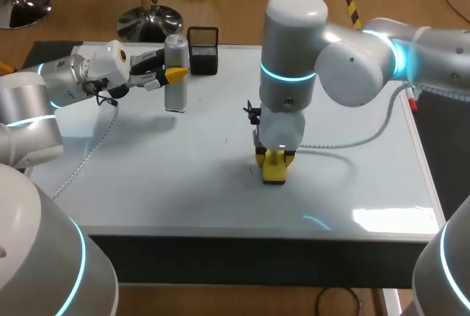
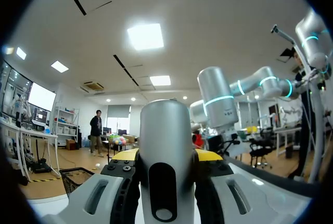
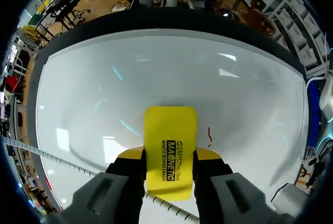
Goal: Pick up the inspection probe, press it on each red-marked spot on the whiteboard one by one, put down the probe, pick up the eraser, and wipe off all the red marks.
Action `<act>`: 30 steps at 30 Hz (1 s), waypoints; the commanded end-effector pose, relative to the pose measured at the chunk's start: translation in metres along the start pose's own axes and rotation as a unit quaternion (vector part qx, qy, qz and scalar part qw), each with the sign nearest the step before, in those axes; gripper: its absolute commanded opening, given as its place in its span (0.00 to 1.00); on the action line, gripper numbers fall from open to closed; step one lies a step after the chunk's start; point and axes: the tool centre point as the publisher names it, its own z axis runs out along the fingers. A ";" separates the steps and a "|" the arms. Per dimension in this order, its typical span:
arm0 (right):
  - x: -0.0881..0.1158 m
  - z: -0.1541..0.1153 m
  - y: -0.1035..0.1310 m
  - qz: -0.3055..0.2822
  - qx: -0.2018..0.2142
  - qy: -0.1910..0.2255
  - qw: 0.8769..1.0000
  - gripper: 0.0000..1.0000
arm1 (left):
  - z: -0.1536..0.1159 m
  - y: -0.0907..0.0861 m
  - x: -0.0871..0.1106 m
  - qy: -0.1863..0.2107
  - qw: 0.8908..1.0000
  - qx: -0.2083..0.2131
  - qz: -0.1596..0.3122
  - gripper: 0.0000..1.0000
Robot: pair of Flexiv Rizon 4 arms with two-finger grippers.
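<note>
The inspection probe (image 1: 176,73), a silver cylinder, is held upright over the far left of the whiteboard (image 1: 352,176), its base well above the surface. My left gripper (image 1: 173,75) is shut on its upper part. In the left wrist view the probe (image 2: 165,146) fills the gap between the yellow tips of the left gripper (image 2: 166,156). My right gripper (image 1: 274,157) points straight down at the board's middle, shut on the yellow eraser (image 1: 274,169). The eraser (image 3: 170,151) sits between the right gripper's (image 3: 170,154) fingers, with a short red mark (image 3: 209,136) just beside it on the board.
A black holder (image 1: 203,51) stands at the board's far edge, just to the right of the probe. A white coiled cable (image 1: 88,158) trails from my left arm across the left side of the board. Another cable (image 1: 367,136) hangs off my right arm.
</note>
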 end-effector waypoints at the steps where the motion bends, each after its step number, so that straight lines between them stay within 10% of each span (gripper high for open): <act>1: 0.012 0.020 -0.001 -0.001 0.008 -0.003 1.000 0.00 | 0.001 -0.002 0.001 -0.001 1.000 -0.001 0.000 0.00; 15: -0.003 -0.028 0.019 -0.030 0.061 0.005 0.998 0.00 | 0.001 -0.002 0.001 -0.001 1.000 -0.001 0.000 0.00; 30: -0.033 -0.017 0.029 -0.057 0.054 -0.012 0.997 0.00 | 0.001 -0.002 0.001 -0.001 1.000 -0.001 0.000 0.00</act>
